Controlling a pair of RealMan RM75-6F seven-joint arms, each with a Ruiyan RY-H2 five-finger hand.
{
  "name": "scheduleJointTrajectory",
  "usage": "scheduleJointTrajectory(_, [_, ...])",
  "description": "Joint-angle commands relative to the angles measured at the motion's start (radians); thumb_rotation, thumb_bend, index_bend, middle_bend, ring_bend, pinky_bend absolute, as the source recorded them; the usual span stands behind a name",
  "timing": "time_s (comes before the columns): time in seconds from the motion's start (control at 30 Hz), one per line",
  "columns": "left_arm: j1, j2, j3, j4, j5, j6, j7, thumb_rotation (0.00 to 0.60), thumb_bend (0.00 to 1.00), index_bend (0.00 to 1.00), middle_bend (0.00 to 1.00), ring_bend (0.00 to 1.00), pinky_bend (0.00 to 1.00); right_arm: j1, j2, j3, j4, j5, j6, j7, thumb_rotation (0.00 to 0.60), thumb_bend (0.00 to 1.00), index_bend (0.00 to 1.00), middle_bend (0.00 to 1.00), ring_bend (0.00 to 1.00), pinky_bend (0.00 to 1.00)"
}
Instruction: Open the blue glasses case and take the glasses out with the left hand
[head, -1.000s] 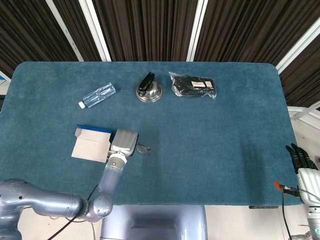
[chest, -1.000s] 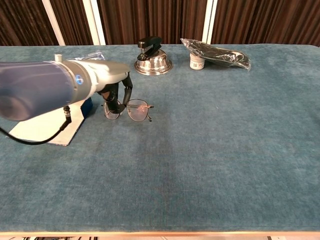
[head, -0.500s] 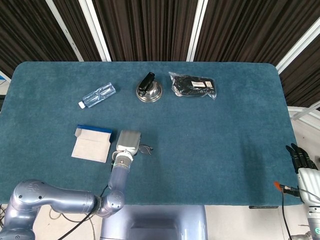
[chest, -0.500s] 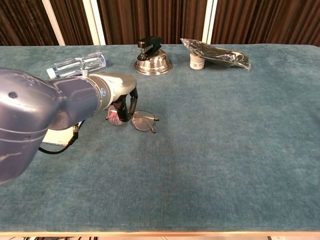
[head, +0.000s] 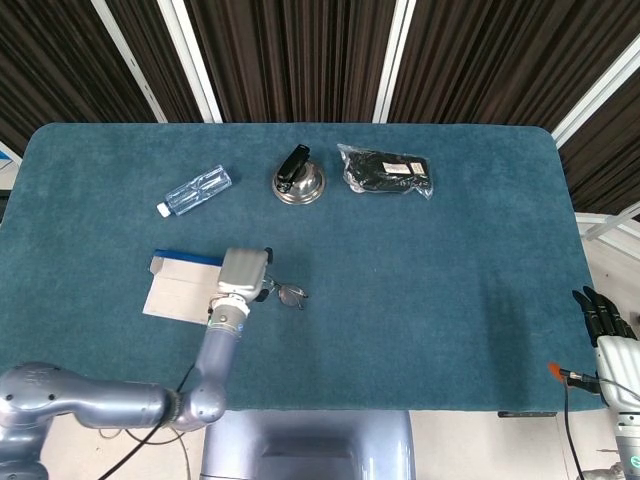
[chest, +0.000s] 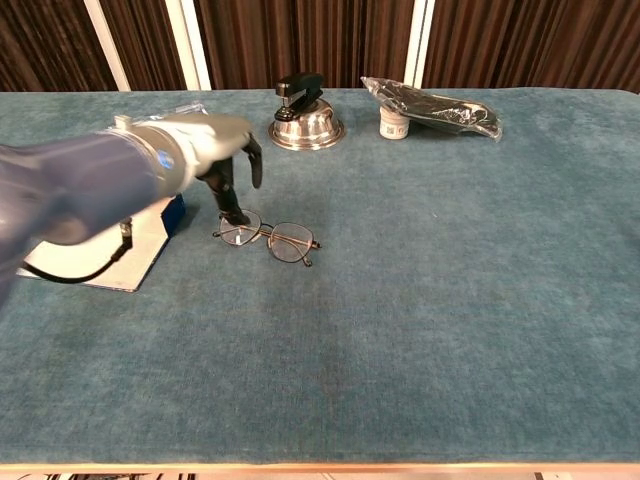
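The thin-framed glasses (chest: 268, 238) lie flat on the blue-green cloth, also in the head view (head: 290, 294). My left hand (chest: 225, 165) hovers just above and left of them with fingers spread. One fingertip (chest: 233, 212) reaches down beside the left lens, and nothing is gripped. In the head view the left hand (head: 243, 272) covers the glasses' left end. The blue glasses case (head: 182, 285) lies open to the left, white inside facing up, partly hidden by my arm in the chest view (chest: 95, 255). My right hand (head: 604, 318) hangs off the table's right edge, fingers extended, holding nothing.
A clear water bottle (head: 197, 189) lies at the back left. A stapler on a metal dome (chest: 305, 120) stands at the back centre. A black item in a plastic bag (chest: 435, 110) lies to its right. The table (head: 450, 300) is covered in blue-green cloth.
The glasses went from pinched and tilted in my left hand to lying flat on the cloth. The left hand has let go, spread its fingers and moved slightly to the left.
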Motion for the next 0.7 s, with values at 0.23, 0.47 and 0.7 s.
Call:
scheduleJointTrajectory(0.23, [0.252,0.306,0.181,-0.288,0.372,0.077,-0.274,0.600,0.20,0.29,0.75,0.83,0.89,0.000,-0.002,-0.001,0.001,-0.003,0.003,-0.016,0.600,0.19,0.00,0.00,0.00,0.21])
scheduleJointTrajectory(0.47, [0.403,0.453,0.339,-0.336,0.640,0.147,-0.417,0.600,0.18,0.04,0.22,0.28,0.39,-0.002,-0.008,-0.002,0.005,-0.012,0.014,-0.033,0.600,0.19,0.00,0.00,0.00,0.21])
scheduleJointTrajectory(0.7, [0.617,0.502,0.485,-0.182,0.920,0.351,-0.557,0.600,0.08,0.00,0.00,0.00,0.04,-0.004,-0.028,0.001,0.027,-0.037,0.047,-0.056,0.600,0.12,0.00,0.00,0.00,0.21])
